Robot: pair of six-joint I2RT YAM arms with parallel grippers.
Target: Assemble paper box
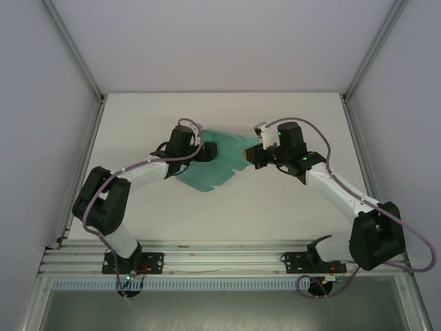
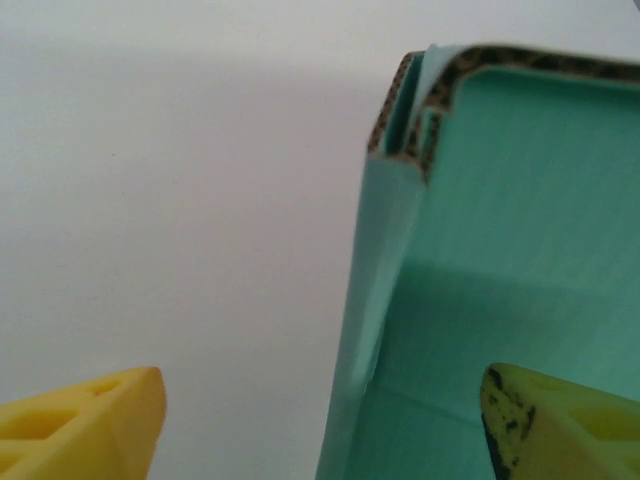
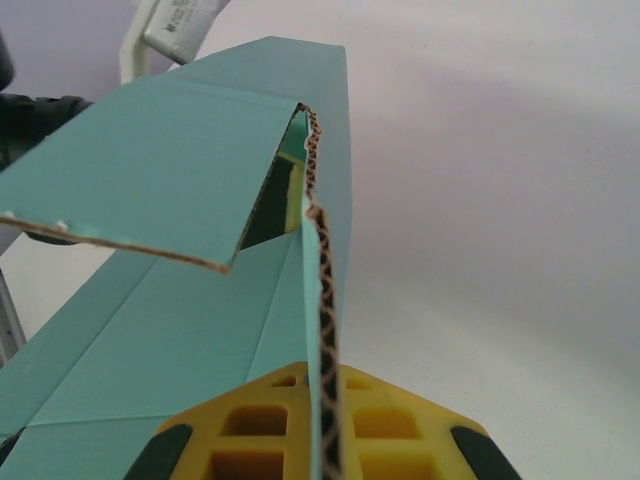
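Yellow pads of the right pincer (image 3: 320, 440) are clamped on a raw corrugated edge of the paper box (image 1: 220, 162), which sits half-folded between the two pincers; the left pincer (image 2: 320, 430) has its jaws spread wide, holding nothing, one upright wall between them. We judge the card light, stiff across panels, weak at creases, easily crushed at edges, so we would grip flat wall beside a fold; bare table (image 1: 289, 207) lies outboard of both pincers

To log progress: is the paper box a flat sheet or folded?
Partly folded: the paper box has a side wall bent up from its base, while another flap stands unclosed.
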